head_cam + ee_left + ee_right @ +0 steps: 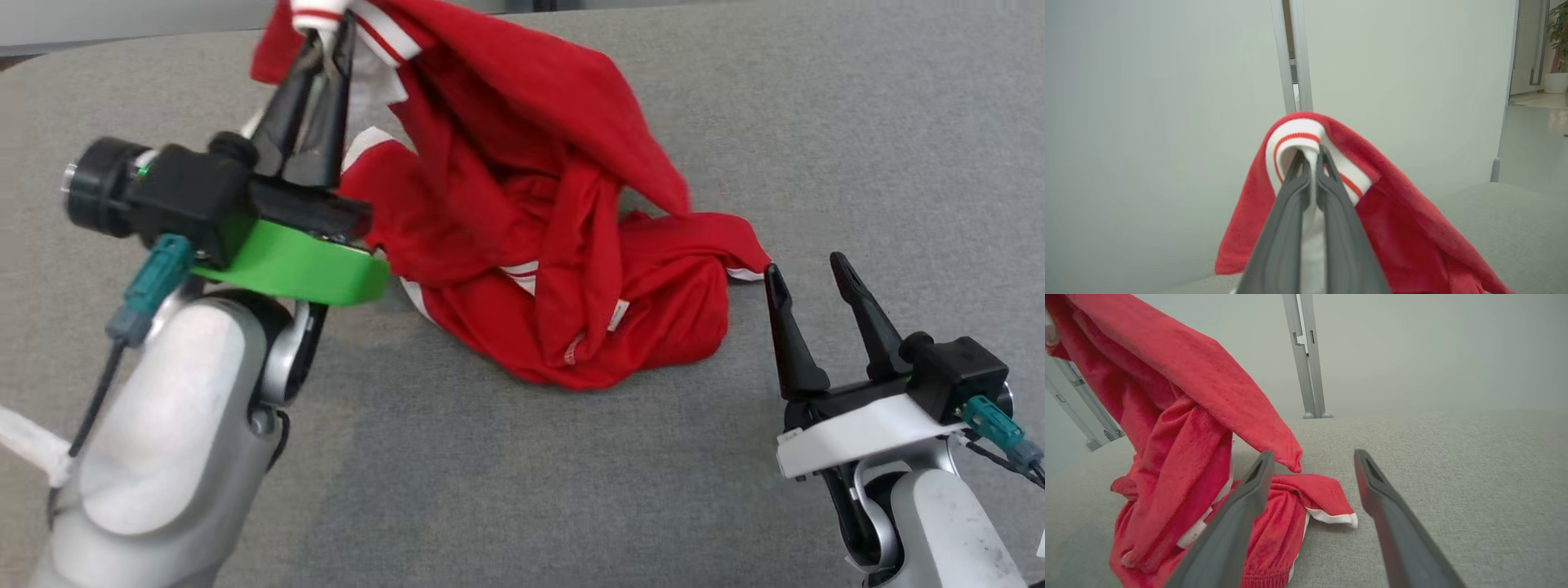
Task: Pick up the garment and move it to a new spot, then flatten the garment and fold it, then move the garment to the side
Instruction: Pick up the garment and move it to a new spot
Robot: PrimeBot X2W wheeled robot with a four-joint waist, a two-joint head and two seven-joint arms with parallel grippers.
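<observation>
A red garment (522, 212) with white striped trim hangs partly lifted over a grey fabric-covered tabletop (490, 474). The left hand (331, 41) is raised, its two dark fingers pointing up and away from the robot. They are pinched tight on a white ribbed band (1294, 130) with a thin red stripe; whether this is a collar or a cuff is unclear. Seen from the left wrist, the band folds over the fingertips and the red cloth drapes down on both sides. From this hand the cloth slopes down and to its right into a bunched heap resting on the tabletop.

The right hand (806, 265) sits low beside the tabletop with its fingers spread wide and holding nothing. A white-edged corner (1337, 517) of the garment lies just off its left finger, close to the tip.

The step appears to be picking the garment up to carry it to a new spot. To do it well, the left hand likely needs to rise until the heap clears the tabletop. The one-point grip is narrow, so a smooth lift should keep the band from slipping. The right hand could take the nearby corner to share the load.
</observation>
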